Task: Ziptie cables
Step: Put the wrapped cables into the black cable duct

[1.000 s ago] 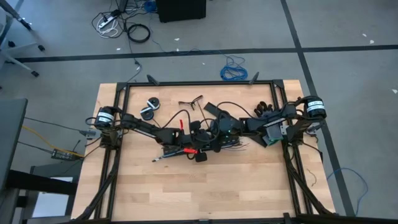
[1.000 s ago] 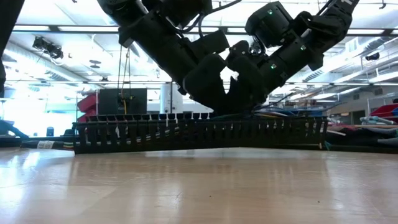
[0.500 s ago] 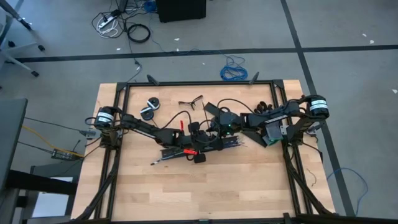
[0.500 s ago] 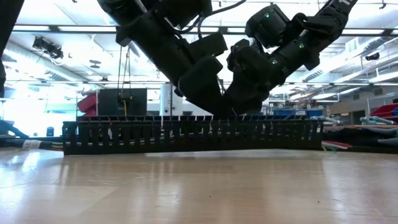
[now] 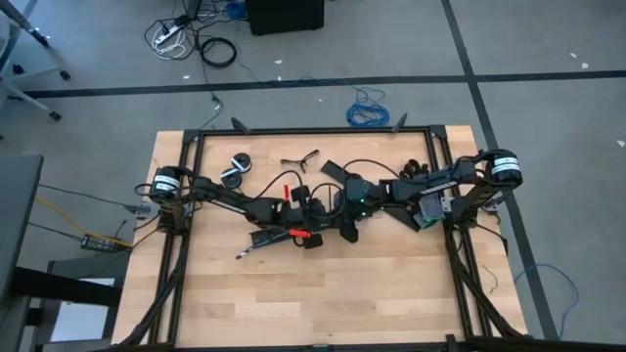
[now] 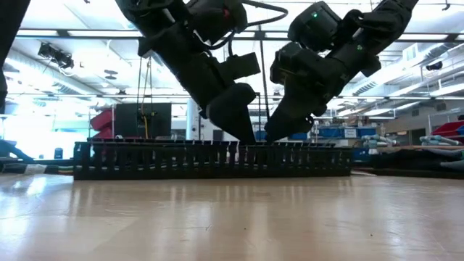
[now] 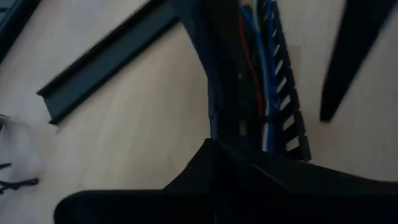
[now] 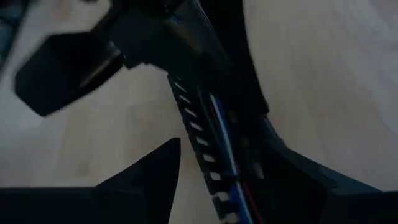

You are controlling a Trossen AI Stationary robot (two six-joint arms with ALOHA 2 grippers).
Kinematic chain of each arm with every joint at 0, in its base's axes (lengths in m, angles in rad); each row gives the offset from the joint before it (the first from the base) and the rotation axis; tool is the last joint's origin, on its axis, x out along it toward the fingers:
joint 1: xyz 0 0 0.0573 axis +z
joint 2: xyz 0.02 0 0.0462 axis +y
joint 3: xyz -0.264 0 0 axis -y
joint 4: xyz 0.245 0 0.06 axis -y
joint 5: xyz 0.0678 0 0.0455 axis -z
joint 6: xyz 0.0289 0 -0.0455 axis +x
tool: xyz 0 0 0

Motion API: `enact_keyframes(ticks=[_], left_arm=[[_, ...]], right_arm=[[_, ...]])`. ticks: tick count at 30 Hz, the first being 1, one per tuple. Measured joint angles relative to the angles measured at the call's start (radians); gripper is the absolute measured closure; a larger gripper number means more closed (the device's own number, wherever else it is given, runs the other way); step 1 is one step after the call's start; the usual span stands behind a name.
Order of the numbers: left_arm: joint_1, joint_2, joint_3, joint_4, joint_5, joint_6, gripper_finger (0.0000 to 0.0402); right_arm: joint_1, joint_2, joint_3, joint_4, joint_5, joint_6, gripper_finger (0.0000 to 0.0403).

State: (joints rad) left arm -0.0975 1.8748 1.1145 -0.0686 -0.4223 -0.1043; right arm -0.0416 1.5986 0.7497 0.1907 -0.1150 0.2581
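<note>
Black slotted channel (image 6: 145,159) lying across wooden table (image 6: 217,217). Left gripper (image 6: 243,138) pinched shut, tip down on channel's middle. Just beside it, right gripper (image 6: 272,136) half open, straddling channel. Cables (image 7: 266,93), blue, red and pale, bedded inside channel. Probably best: hold left press firm, lower right jaws squarely, avoid snagging slots. Zipties not discernible.

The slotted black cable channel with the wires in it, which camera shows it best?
The left wrist view: the slotted channel runs right of the middle, with blue and red wires visible inside. The right wrist view shows a blurrier stretch, the low view only its slotted side wall, and in the high view both arms largely cover it.
</note>
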Motion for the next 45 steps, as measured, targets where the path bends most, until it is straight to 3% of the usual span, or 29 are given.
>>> enact_keyframes(ticks=[6, 10, 19, 34, 45], left_arm=[[-0.001, 0.0, 0.0, -0.006, 0.001, -0.008, 0.0401], [-0.013, 0.0, 0.0, 0.001, 0.018, -0.009, 0.0401], [-0.014, 0.0, 0.0, 0.002, 0.022, -0.007, 0.0401], [-0.016, 0.0, 0.0, 0.014, 0.023, -0.001, 0.0388], [-0.022, 0.0, 0.0, 0.029, 0.028, 0.049, 0.0241]], right_arm=[[0.0, 0.0, 0.0, -0.005, 0.127, -0.07, 0.0191], [-0.003, 0.001, 0.0, -0.007, 0.177, -0.085, 0.0217], [0.001, 0.002, 0.0, -0.005, 0.196, -0.114, 0.039], [0.009, 0.002, 0.0, 0.001, 0.202, -0.121, 0.0402], [0.009, 0.002, -0.001, 0.002, 0.201, -0.121, 0.0402]])
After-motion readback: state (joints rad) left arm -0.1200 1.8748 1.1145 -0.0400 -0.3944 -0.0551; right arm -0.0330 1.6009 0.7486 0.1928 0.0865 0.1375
